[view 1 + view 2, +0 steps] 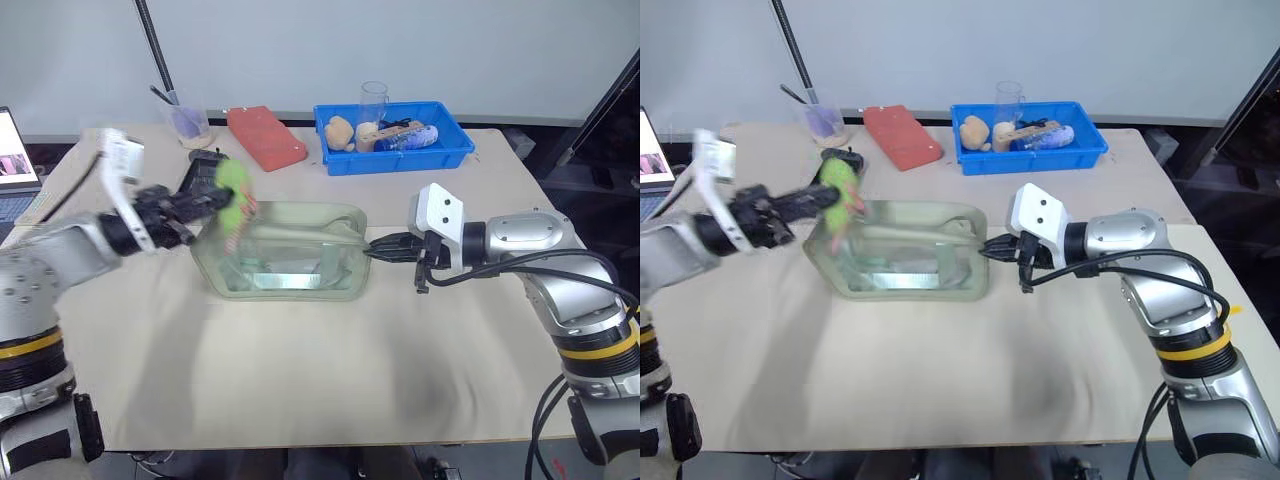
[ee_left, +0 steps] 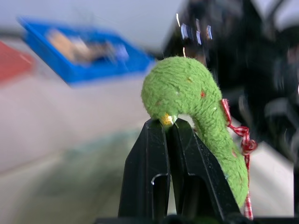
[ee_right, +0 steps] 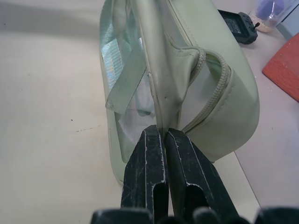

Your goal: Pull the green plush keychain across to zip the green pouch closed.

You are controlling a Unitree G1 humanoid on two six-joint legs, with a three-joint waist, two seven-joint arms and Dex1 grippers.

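Green plush keychain (image 2: 187, 93) pinched by left pincer (image 2: 170, 128) above green pouch (image 1: 290, 262) edge.

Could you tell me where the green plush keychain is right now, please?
The green plush keychain is pinched in the left gripper, above the green pouch's left end in the head views, near the table's middle.

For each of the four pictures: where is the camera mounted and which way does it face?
Left eye, right eye: head, looking forward and down at the green pouch on the table, both arms in sight.
Left wrist: along the left hand, shut on the green plush keychain.
Right wrist: along the right hand, pinching the pouch's end.
Shared: blue tray, in eye and left wrist views.
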